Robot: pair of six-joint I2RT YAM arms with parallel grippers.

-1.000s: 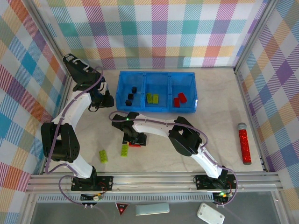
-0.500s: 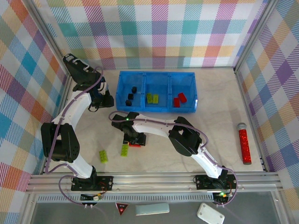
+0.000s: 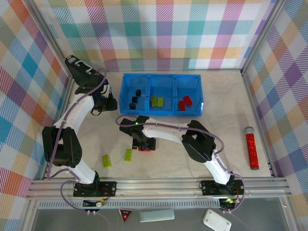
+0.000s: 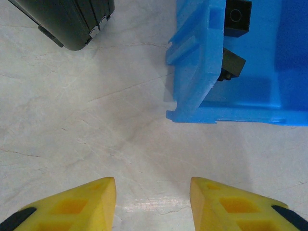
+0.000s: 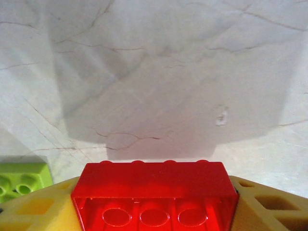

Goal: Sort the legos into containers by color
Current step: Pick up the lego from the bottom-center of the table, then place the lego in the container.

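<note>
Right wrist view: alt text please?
The right gripper holds a red brick between yellow fingers, close to camera. Behind it, pale veined table in shadow; a lime-green brick peeks in at lower left.

worktop (image 4: 72, 120): smooth stone-look, pale with thin veins, satin sheen
blue tray (image 4: 192, 53): moulded plastic, slightly shiny
red lego (image 5: 154, 187): glossy hard plastic
lime lego (image 5: 19, 180): same glossy plastic
left gripper fingers (image 4: 91, 207): matt yellow, kinda grainy
black case (image 4: 72, 19): matt shell, metal clasp
cylinder (image 3: 251, 150): red glitter, silvery cap
</note>
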